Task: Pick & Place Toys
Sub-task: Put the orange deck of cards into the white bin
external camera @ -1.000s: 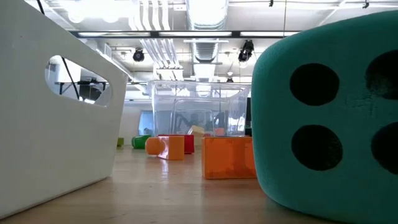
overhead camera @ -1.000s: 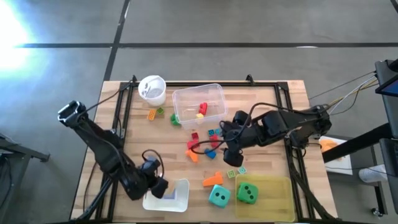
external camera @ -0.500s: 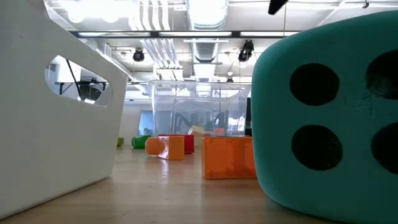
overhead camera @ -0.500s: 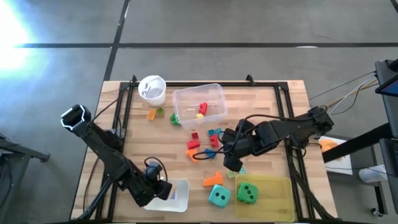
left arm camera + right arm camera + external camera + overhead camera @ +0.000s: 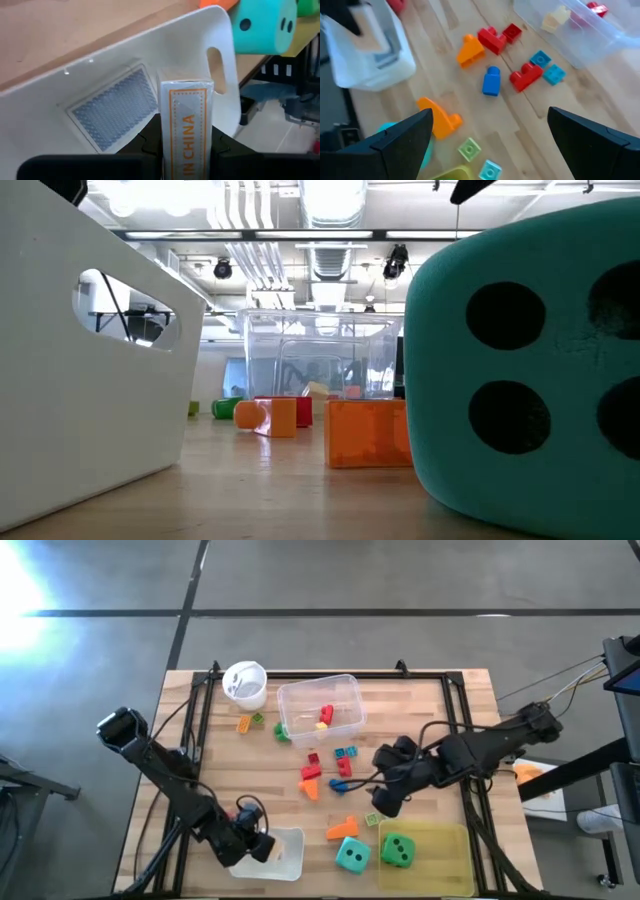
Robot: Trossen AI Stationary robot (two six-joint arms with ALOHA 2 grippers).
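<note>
My left gripper (image 5: 256, 842) is shut on a white card box with an orange border (image 5: 186, 120), held over the white bin (image 5: 285, 858) at the table's near edge. My right gripper (image 5: 385, 802) is open and empty above the table, right of the loose red (image 5: 492, 37), blue (image 5: 491, 81) and orange (image 5: 440, 120) blocks. A teal die (image 5: 352, 856) stands on the table. A green die (image 5: 398, 850) sits on a yellow tray (image 5: 440, 860). Two flat tiles (image 5: 469, 148) lie near the tray. My left gripper pinches the card box between its two fingers (image 5: 150, 147), one on each broad side at the box's back end (image 5: 186, 155). The box stands on edge, reaches forward from the fingers, and hangs clear above the bin's floor.
A blue-patterned card (image 5: 117, 112) lies on the bin's floor. A clear tub (image 5: 320, 708) with red and yellow blocks and a white cup (image 5: 245, 683) stand at the far side. A black frame (image 5: 200, 720) runs along the table's edges.
My right gripper has drawn back toward the table's right and near edges, away from the red and blue blocks, staying open. My left gripper has come down toward the white bin with the card box.
</note>
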